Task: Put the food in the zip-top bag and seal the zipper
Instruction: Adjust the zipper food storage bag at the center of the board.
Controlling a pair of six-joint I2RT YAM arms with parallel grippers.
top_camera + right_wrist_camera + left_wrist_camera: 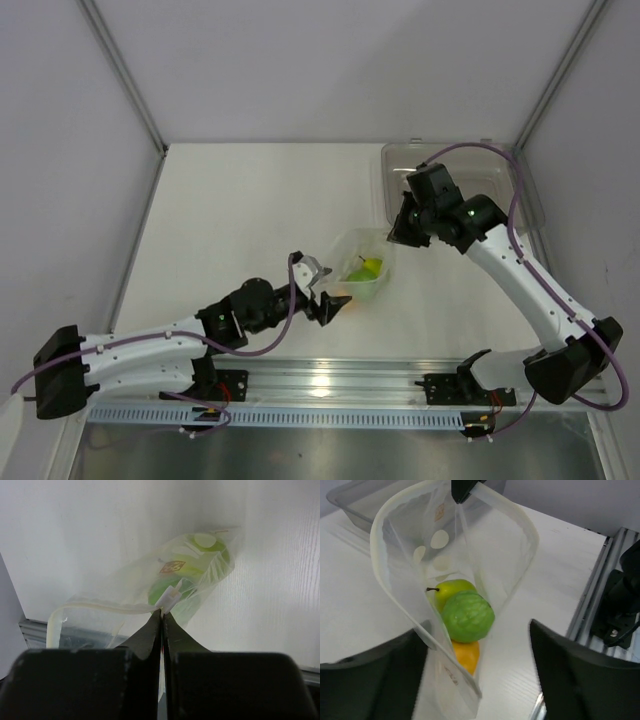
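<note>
The zip-top bag is seen held upright by the right gripper; its mouth runs from the left gripper away toward the right gripper, lower-left to upper-right in the top view. The right gripper is clenched on the far point of the mouth rim, which is held raised; the left gripper is released, fingers spread wide either side of the bag's near end, nothing grasped. The left arm is judged nearer the free stretch of the zipper, so a sealing pinch would likely be started from that side. The bag is clear and soft, with pale dots printed on one face; the mouth gapes in a wide loop, zipper not pressed shut. The food is all inside, bunched low near the left gripper; two green pieces sit over one orange, touching.
</note>
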